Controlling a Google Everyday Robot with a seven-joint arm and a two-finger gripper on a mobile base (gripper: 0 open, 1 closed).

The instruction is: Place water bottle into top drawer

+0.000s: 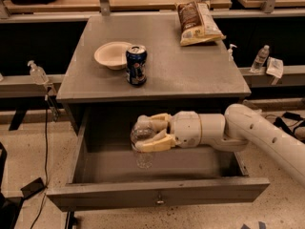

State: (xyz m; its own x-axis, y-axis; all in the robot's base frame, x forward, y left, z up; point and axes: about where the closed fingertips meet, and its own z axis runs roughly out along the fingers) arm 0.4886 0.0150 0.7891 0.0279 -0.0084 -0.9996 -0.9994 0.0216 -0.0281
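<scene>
The top drawer (pixel 157 193) of the grey cabinet stands pulled open, its flat front panel with a small metal knob facing me. My gripper (pixel 153 132) reaches in from the right and is shut on the water bottle (pixel 142 147), a clear ribbed plastic bottle. The bottle stands upright inside the drawer's opening, left of centre, its bottom low near the drawer floor. The tan fingers (pixel 156 143) wrap its upper part, below the cap.
On the cabinet top (pixel 190 70) stand a blue soda can (pixel 136 64), a pale bowl (pixel 112 55) and a chip bag (pixel 198 23). A pump dispenser bottle (pixel 37 73) stands at left, a small bottle (pixel 260 58) at right. A cable hangs at the left.
</scene>
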